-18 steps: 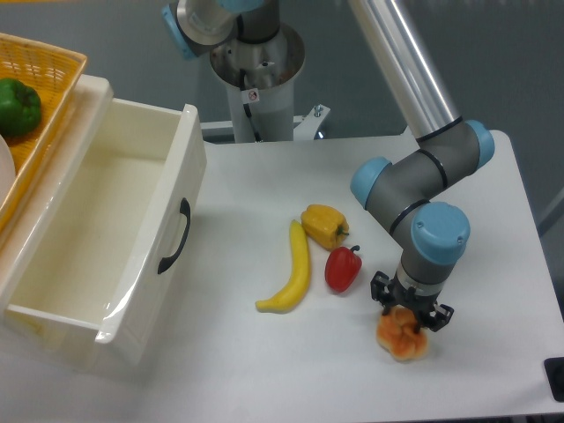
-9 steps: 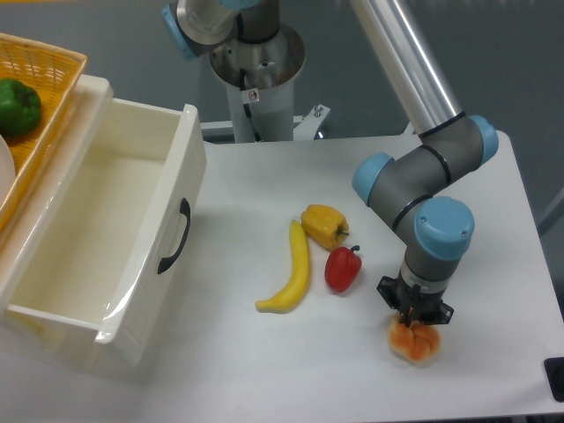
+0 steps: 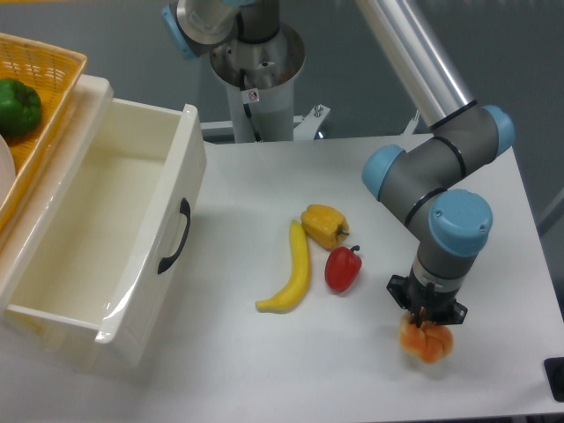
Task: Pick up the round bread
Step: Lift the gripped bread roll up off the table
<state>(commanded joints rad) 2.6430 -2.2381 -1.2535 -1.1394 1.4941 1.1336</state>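
Bread position, fixed camera view: the round bread (image 3: 426,342) is over the near right part of the white desk (image 3: 238,229), directly under the arm's wrist. It is a small, lumpy, glossy bun, orange with paler yellow patches. Its upper part is hidden by the claw (image 3: 427,321), which points straight down and is clenched on the round bread, with the dark fingers pressed into its top. The bun is just clear of the desk; a faint shadow lies beneath it.

Neighbouring items: the red pepper (image 3: 343,268) lies to the left of the bread, apart from it. The yellow bell pepper (image 3: 324,225) sits just beyond the red pepper, and the banana (image 3: 290,275) lies lengthwise just left of both.

Edges and room: the bread is near the front edge of the desk, and the right edge is also near. Bare desk surface lies between the bread and the red pepper and along the front strip toward the left. The open white drawer (image 3: 97,238) with its black handle (image 3: 175,236) occupies the left side, well apart from the bread. A wicker basket (image 3: 42,106) holding a green pepper (image 3: 18,106) stands behind the drawer at the far left. The arm's base column (image 3: 257,66) rises at the rear centre.
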